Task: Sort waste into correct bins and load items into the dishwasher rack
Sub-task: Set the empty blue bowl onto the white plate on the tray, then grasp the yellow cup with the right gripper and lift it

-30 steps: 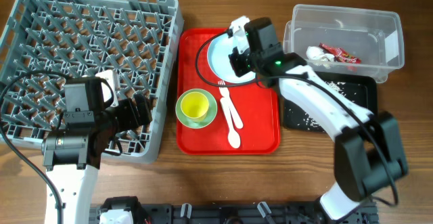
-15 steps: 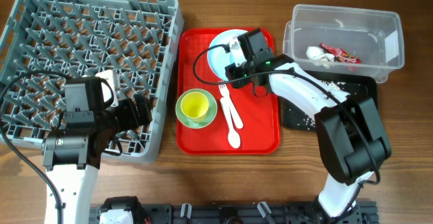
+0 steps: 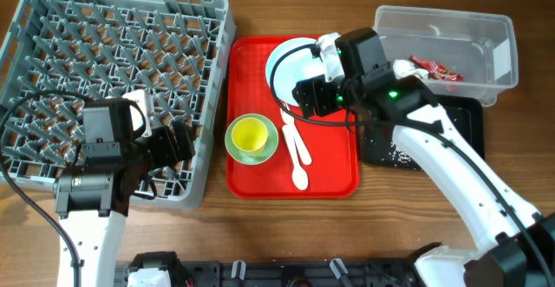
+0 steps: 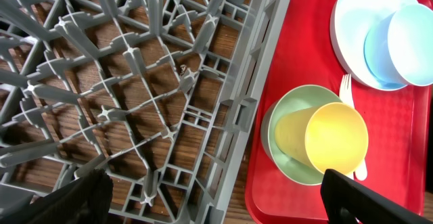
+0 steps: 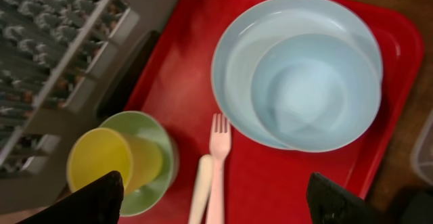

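Over on the left, the left gripper (image 3: 179, 140) hangs above the near-right corner of the dishwasher rack (image 3: 121, 53) with its fingers (image 4: 88, 197) spread wide and nothing between them. Only grey pegs lie under it. The nearest dish, the yellow cup (image 4: 335, 143) standing in the green saucer (image 4: 284, 163), sits off its right finger, just past the rack wall on the red tray (image 3: 334, 170).

The cup lies between the two arms, so either could go for it. The left would first have to clear that wall.

Next along, the white fork (image 5: 218, 149) and spoon (image 3: 299, 161) lie side by side. From the right wrist view their handles run in between the fingers and the tines point ahead at the plate. Their long axis crosses the line on which the jaws close, so I reckon a straight drop would pinch a handle.

The right gripper (image 3: 310, 96) hovers over the tray, likewise gaping and empty. Ahead of it and a little to its right sits the blue bowl (image 5: 314, 92), nested in the blue plate (image 5: 237, 68). This arm is plainly the nearer one for that pair.

Further right, the red wrapper (image 3: 434, 68) and tissue (image 3: 406, 68) lie in the clear tub (image 3: 486, 27), and the crumbs (image 3: 399, 155) on the black tray (image 3: 460, 114). By my reckoning only the dishes are left.
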Robot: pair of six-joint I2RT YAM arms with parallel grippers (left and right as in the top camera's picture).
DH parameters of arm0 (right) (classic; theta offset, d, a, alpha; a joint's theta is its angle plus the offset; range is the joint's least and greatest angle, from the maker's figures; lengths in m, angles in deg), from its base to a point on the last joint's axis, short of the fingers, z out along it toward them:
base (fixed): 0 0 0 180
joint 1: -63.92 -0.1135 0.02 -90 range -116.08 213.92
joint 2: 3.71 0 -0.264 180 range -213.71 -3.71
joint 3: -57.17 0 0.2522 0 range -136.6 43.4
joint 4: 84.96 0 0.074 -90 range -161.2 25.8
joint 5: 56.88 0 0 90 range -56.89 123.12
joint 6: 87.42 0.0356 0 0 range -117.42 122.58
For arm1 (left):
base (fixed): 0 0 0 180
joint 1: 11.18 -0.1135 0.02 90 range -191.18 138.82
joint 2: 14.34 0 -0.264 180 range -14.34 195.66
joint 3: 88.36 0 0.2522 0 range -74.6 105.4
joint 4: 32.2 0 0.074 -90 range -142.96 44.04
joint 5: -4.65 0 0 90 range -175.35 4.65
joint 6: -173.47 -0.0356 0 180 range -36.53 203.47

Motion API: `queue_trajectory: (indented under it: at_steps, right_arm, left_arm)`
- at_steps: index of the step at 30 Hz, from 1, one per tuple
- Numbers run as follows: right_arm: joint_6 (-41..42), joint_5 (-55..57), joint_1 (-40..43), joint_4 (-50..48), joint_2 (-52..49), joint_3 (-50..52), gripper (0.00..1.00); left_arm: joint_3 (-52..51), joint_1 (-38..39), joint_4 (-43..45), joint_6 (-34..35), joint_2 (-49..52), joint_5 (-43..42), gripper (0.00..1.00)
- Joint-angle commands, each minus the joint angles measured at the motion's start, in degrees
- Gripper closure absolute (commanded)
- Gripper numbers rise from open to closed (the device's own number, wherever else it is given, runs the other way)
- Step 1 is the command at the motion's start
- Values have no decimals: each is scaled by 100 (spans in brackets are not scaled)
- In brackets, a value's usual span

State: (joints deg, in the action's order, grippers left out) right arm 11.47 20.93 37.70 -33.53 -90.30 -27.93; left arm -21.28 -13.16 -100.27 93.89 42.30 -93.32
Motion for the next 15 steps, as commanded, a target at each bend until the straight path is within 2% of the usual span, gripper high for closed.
queue_trajectory:
  at_steps: [1, 8, 15]
  right_arm:
    - [321, -590, -22, 308, 46, -79, 13]
    - [328, -723, -24, 581, 46, -66, 14]
    - [380, -1250, -44, 531, 46, -68, 23]
  left_arm:
    - [103, 26, 0, 52, 7, 11, 0]
    - [103, 26, 0, 52, 7, 11, 0]
    - [103, 26, 0, 52, 7, 11, 0]
